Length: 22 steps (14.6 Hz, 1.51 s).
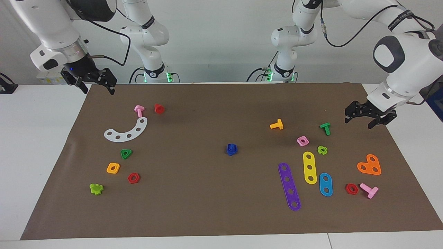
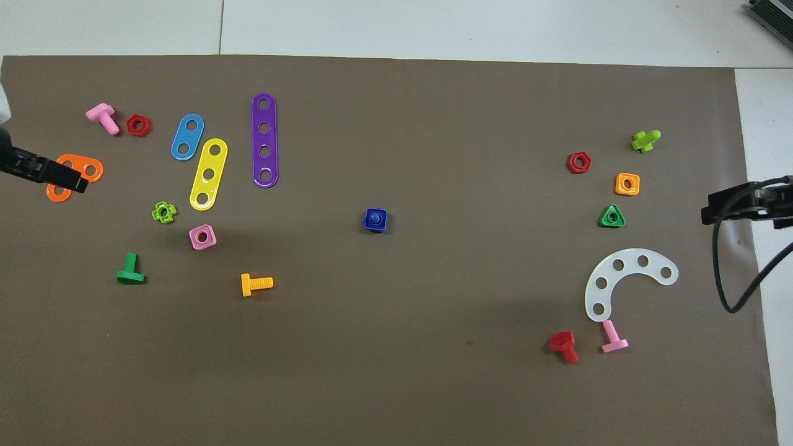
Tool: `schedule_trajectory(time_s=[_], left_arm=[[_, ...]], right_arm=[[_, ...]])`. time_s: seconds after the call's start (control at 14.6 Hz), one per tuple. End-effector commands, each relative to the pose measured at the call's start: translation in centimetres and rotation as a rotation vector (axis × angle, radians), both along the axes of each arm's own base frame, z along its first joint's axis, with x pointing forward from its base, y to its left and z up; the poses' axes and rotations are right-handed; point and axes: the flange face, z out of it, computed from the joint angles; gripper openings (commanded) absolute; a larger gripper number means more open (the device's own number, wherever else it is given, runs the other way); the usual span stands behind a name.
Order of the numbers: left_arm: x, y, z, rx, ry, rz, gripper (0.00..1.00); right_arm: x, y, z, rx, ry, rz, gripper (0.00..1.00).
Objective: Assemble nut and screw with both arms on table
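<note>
The dark-blue square nut [image 1: 232, 148] [image 2: 381, 225] sits in the middle of the brown mat [image 1: 193, 193] with the dark-blue screw's shaft [image 2: 374, 217] standing up in its centre hole. They look like one piece, and the screw's head is hidden under the nut. My left gripper [image 1: 368, 119] [image 2: 43, 173] hangs open and empty over the mat's edge at the left arm's end. My right gripper [image 1: 95, 84] [image 2: 734, 207] hangs open and empty over the mat's edge at the right arm's end. Both are far from the blue piece.
Toward the left arm's end lie a purple strip [image 1: 289, 186], yellow strip [image 1: 309, 167], blue strip [image 1: 325, 184], orange plate [image 1: 369, 165], pink nut [image 1: 303, 140] and several screws. Toward the right arm's end lie a white arc [image 1: 126, 130], green triangular nut [image 1: 126, 153], yellow-orange nut [image 1: 113, 168] and red nut [image 1: 133, 178].
</note>
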Motion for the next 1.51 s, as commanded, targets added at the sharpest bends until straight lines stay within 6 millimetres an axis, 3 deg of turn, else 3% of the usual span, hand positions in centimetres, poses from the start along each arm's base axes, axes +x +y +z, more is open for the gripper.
schedule_trajectory(time_s=[0.0,0.34,0.62,1.03,1.44], left_arm=[[-3.2,0.2,3.2,-0.003,0.007,0.07,0.94],[-6.8,0.3,6.1,0.07,0.019,0.107,0.93],[-7.7,-0.6,6.1,0.095,0.024,0.159,0.93],[-7.8,-3.6,5.2,0.102,-0.004,0.224,0.93],[-7.3,-3.7,5.3,0.095,-0.049,0.198,1.0]], right_arm=[[-0.3,0.1,0.4,0.02,0.003,-0.003,1.0],[-0.3,0.1,0.4,0.02,0.003,-0.003,1.0],[-0.3,0.1,0.4,0.02,0.003,-0.003,1.0],[-0.3,0.1,0.4,0.02,0.003,-0.003,1.0],[-0.3,0.1,0.4,0.02,0.003,-0.003,1.0]])
